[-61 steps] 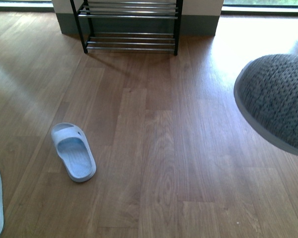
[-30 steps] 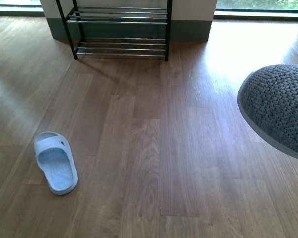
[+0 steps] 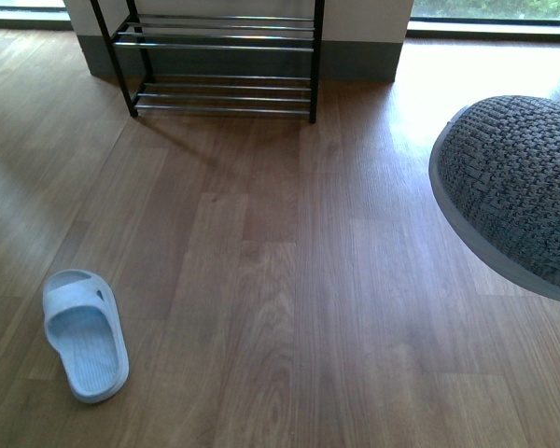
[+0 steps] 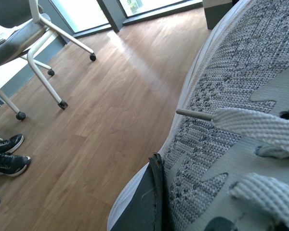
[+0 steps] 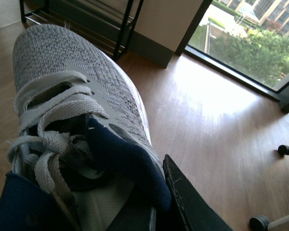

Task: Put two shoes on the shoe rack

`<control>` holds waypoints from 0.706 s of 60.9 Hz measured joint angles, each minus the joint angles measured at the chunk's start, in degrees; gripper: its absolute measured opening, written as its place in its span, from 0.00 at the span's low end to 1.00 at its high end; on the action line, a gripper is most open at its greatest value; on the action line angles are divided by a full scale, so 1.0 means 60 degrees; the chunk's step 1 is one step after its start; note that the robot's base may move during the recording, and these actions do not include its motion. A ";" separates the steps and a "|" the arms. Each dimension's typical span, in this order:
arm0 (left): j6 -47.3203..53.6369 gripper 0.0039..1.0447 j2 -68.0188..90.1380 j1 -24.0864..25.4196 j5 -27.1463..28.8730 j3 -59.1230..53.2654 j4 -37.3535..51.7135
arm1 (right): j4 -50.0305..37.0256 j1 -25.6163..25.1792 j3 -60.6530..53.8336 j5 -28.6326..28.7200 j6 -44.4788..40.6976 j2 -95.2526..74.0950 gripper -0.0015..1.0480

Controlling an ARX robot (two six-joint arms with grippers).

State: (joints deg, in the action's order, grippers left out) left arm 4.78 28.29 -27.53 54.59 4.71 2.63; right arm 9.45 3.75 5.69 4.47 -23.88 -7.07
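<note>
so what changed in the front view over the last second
The view shifted: the pale blue slide drifted left and down in frame, the shoe rack left, and a second slide at the left edge dropped out of view. The grey sneaker on the right dipped, then rose, looming slightly larger. The slide still lies flat on the floor; the rack's visible tiers stay bare.
</note>
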 joint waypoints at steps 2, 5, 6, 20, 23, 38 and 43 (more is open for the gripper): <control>0.0000 0.01 0.0000 0.0000 -0.0018 0.0000 0.0000 | 0.0000 -0.0004 0.0000 -0.0036 0.0000 0.0000 0.01; 0.0004 0.01 0.0000 0.0000 -0.0018 0.0000 0.0000 | 0.0000 -0.0004 0.0000 -0.0058 0.0000 0.0000 0.01; 0.0004 0.01 0.0000 0.0000 -0.0018 0.0000 0.0000 | 0.0000 -0.0004 0.0000 -0.0073 -0.0004 0.0000 0.01; 0.0007 0.01 0.0000 0.0000 -0.0025 0.0000 0.0000 | 0.0000 -0.0004 0.0000 -0.0062 0.0000 0.0000 0.01; 0.0011 0.01 0.0000 0.0000 -0.0044 0.0000 0.0000 | 0.0000 0.0000 0.0000 -0.0055 0.0000 0.0000 0.01; 0.0011 0.01 0.0000 0.0000 -0.0058 0.0000 0.0004 | 0.0000 0.0000 0.0000 -0.0109 0.0000 0.0000 0.01; 0.0011 0.01 0.0000 0.0000 -0.0058 0.0000 0.0004 | 0.0000 0.0000 0.0000 -0.0102 0.0000 0.0000 0.01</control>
State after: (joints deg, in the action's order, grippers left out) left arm 4.84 28.29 -27.53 54.24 4.71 2.66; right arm 9.45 3.75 5.69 3.86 -23.88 -7.07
